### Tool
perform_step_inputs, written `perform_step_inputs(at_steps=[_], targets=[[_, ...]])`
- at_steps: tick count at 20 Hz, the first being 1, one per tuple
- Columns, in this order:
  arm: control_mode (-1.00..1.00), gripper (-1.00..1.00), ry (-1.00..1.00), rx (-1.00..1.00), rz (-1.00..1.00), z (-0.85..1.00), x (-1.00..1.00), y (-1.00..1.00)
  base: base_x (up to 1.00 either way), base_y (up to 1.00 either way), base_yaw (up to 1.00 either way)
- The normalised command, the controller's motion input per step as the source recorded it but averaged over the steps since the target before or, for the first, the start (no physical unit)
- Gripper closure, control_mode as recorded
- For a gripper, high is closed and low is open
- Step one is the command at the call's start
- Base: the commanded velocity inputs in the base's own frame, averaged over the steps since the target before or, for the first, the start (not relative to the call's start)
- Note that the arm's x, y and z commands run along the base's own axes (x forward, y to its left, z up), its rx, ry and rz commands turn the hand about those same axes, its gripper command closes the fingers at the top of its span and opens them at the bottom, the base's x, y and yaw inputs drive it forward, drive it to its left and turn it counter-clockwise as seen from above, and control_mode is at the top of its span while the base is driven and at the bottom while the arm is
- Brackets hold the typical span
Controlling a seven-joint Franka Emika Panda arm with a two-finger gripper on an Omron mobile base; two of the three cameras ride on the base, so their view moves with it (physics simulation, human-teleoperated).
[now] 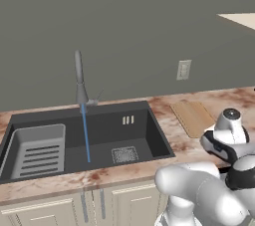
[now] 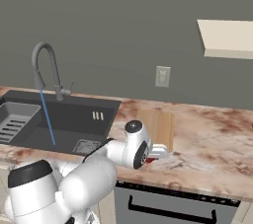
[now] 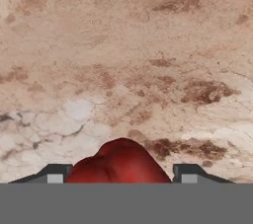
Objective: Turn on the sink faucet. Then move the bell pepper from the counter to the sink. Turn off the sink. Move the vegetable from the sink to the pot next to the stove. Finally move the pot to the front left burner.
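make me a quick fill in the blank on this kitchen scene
1. A thin blue stream runs from the faucet into the ____.
2. The red pepper sits between the fingertips of the ____.
3. The pepper rests on the ____.
4. The wooden board lies to the ____ of the basin.

Missing words: sink; hand; counter; right

Bell pepper [image 3: 118, 163] half-hidden, contact with hand [image 3: 119, 173] fingertips unclear.
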Motion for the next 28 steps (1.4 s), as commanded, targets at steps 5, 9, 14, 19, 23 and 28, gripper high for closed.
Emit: perform_step_inputs(at_steps=[5, 9, 14, 19, 23, 28], targets=[[-1.00, 1.00, 0.00, 0.04, 0.02, 0.28, 0.14, 0.83, 0.00, 0.00, 0.00], [-1.00, 1.00, 0.01, 0.04, 0.08, 0.10, 0.56, 1.00, 0.00, 0.00, 0.00], [-1.00, 1.00, 0.07, 0.05, 0.11, 0.01, 0.80, 1.00, 0.00, 0.00, 0.00], [-1.00, 1.00, 0.11, 0.05, 0.14, 0.00, 0.81, 1.00, 0.00, 0.00, 0.00], [-1.00, 1.00, 0.13, 0.02, 0.12, 0.00, 0.62, 1.00, 0.00, 0.00, 0.00], [-1.00, 1.00, 0.11, 0.00, 0.03, -0.03, 0.38, 0.93, 0.00, 0.00, 0.00]])
